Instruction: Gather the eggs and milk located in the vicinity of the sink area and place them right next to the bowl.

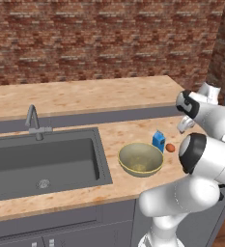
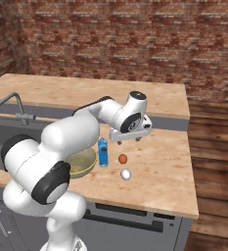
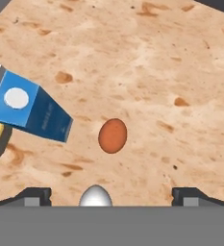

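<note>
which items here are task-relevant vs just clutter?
Task items: milk carton, white egg, brown egg beside the carton, bowl, sink, open gripper above the counter.
Not part of it: tap, brick wall.

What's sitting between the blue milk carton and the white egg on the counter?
A small orange-brown egg lies on the counter between the milk carton and the white egg, seen in the right base view.
</note>
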Available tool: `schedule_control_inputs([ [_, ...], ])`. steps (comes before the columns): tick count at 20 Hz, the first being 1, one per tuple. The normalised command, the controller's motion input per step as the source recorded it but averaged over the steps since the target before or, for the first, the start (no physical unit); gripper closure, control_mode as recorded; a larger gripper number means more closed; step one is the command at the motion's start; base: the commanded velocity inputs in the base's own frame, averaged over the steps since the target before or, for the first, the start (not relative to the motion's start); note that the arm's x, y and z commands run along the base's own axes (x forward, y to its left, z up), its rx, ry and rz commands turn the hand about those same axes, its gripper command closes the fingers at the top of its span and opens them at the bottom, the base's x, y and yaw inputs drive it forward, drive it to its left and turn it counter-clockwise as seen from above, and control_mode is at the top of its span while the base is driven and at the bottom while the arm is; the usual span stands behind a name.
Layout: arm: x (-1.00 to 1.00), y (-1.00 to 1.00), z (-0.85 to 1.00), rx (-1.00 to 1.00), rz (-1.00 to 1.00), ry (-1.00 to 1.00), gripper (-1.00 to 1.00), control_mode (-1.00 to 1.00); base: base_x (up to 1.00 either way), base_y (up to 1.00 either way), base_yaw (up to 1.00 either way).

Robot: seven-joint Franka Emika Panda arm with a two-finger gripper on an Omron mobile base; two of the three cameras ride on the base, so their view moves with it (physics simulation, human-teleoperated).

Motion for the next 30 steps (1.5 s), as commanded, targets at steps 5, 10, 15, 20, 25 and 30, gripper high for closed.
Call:
schedule_control_inputs([
  [5, 0.0, 0.01, -0.3, 0.0, 0.0, 0.0, -1.0, -1.0, 0.0, 0.0, 0.0],
  [10, 0.0, 0.01, -0.38, 0.0, 0.0, 0.0, -1.0, -1.0, 0.0, 0.0, 0.0],
  [15, 0.0, 0.0, -0.37, 0.0, 0.0, 0.0, -1.0, -1.0, 0.0, 0.0, 0.0],
  [20, 0.0, 0.01, -0.25, 0.0, 0.0, 0.0, -1.0, -1.0, 0.0, 0.0, 0.0],
  [25, 0.0, 0.02, -0.11, 0.0, 0.0, 0.0, -1.0, -1.0, 0.0, 0.0, 0.0],
  [30, 0.0, 0.0, -0.01, 0.03, 0.0, 0.0, -1.0, -1.0, 0.0, 0.0, 0.0],
])
